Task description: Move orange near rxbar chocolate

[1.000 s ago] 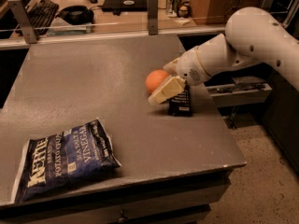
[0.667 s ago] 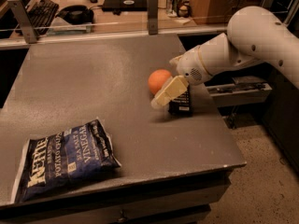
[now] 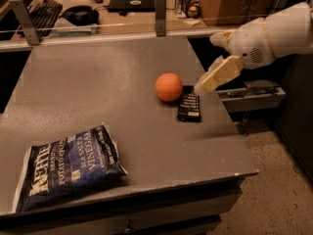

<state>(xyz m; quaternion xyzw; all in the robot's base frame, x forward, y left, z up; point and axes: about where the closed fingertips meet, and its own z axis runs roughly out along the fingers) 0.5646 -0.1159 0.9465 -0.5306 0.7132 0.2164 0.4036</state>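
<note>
Moved: gripper (image 3: 209, 65) has pulled back to the upper right, leaving the orange (image 3: 168, 87) alone on the table (image 3: 98, 67).
Gripper: hangs above the table's right edge, empty, its fingers (image 3: 217, 75) spread apart.
Orange: centre right of the frame, just left of the rxbar (image 3: 189, 105); it looks to touch the bar's upper left corner.
Progress: placement looks done; only clearing the arm seems left.
Look: round, smooth, evenly orange, resting still.
Bag (image 3: 68, 165): lower left, well apart.
</note>
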